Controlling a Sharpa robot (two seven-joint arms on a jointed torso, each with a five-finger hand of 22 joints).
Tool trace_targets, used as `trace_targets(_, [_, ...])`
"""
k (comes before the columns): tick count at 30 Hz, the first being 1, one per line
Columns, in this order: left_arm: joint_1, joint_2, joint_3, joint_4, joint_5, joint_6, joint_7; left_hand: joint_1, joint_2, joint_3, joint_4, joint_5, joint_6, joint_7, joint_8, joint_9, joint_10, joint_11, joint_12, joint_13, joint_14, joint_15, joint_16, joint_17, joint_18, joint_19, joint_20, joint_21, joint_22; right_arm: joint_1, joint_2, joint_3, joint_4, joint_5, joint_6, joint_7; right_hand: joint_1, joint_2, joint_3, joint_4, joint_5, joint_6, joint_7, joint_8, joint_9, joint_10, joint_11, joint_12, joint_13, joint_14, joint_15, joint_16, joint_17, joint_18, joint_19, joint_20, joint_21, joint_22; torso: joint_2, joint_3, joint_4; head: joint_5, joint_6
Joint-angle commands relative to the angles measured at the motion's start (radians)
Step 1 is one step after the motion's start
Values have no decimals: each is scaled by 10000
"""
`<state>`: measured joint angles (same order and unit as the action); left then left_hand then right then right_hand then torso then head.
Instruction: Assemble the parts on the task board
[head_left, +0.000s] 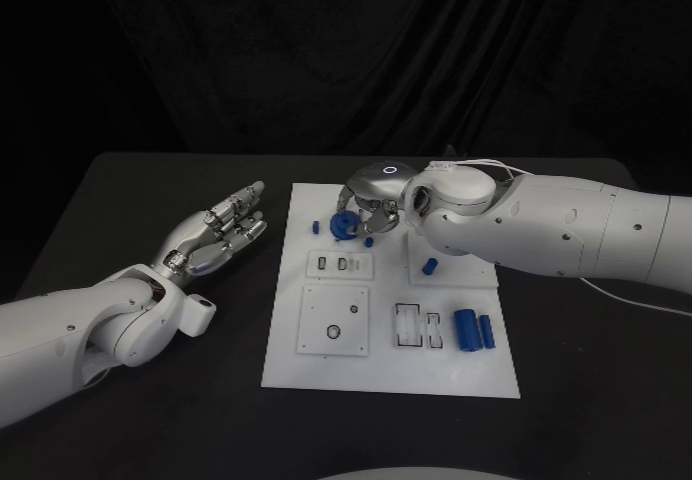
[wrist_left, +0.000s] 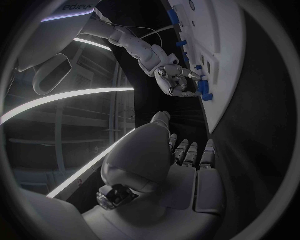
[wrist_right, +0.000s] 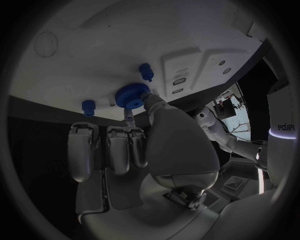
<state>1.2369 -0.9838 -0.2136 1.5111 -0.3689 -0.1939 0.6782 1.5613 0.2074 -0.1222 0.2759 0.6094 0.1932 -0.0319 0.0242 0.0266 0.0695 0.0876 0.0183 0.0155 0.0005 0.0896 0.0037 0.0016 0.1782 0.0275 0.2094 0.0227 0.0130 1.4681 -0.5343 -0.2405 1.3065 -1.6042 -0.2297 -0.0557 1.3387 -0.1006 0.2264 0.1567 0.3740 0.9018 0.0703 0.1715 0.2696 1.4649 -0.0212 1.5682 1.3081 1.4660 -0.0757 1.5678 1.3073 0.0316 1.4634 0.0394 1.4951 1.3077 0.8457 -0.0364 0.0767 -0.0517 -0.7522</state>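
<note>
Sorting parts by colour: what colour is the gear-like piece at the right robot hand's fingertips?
Blue. The gear-like piece shows best in the right wrist view.

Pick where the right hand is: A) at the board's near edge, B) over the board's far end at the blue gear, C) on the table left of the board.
B: the right hand is at the blue gear, at the board's far end.

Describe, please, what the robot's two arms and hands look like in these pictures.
Both arms are smooth white shells with rounded joints and small dark dots. The left hand and right hand are silver metal with segmented fingers. A lit ring glows on the right hand's domed back, thin white cables loop by its wrist, and grey lettering marks the robot's body.
</note>
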Motion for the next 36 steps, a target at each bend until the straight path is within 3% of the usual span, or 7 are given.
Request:
trace_targets(1, [4,13,6,11,-42,130,724,-106,4,62,20,-42,13,49,38,9,-2,75,-42,0,-5,43,-37,-16,25,0,102,30,6,-59,7,-19,1,-51,9,-14,-19,200,12,-65,45,219,-121,95,450,1059,-20,26,2627,1048,17,30,2635,-94,534,2,-42,2338,-2,-2,4,5,-13])
trace_targets(10, [4,22,6,12,-42,140,722,-110,4,65,20,-60,17,60,38,9,0,78,-42,1,-5,46,-37,-16,25,3,106,32,7,-59,18,-19,-32,-51,-121,187,265,260,101,-453,44,487,-86,281,813,1059,5,26,2627,1048,38,30,2635,-82,499,20,-92,2321,4,-3,0,2,-15])
trace_targets(23, [3,22,6,15,-42,152,720,-114,5,68,22,-72,19,66,37,9,1,79,-41,1,-5,49,-37,-16,26,8,109,37,10,-59,20,1,-35,-51,-1688,1340,132,216,-43,-523,26,679,-100,489,1215,1059,-2,26,2627,1048,35,30,2635,-128,613,24,78,2384,1,1,-2,29,23])
trace_targets(36, [2,2,6,10,-42,171,705,-117,6,70,24,-76,16,69,36,8,0,81,-42,1,-5,53,-37,-16,26,12,112,41,12,-53,-82,110,59,291,-2448,1617,99,257,-63,-531,34,765,-99,578,1388,1059,-2,26,2627,1048,37,30,2635,-141,643,24,123,2401,1,0,8,71,27])
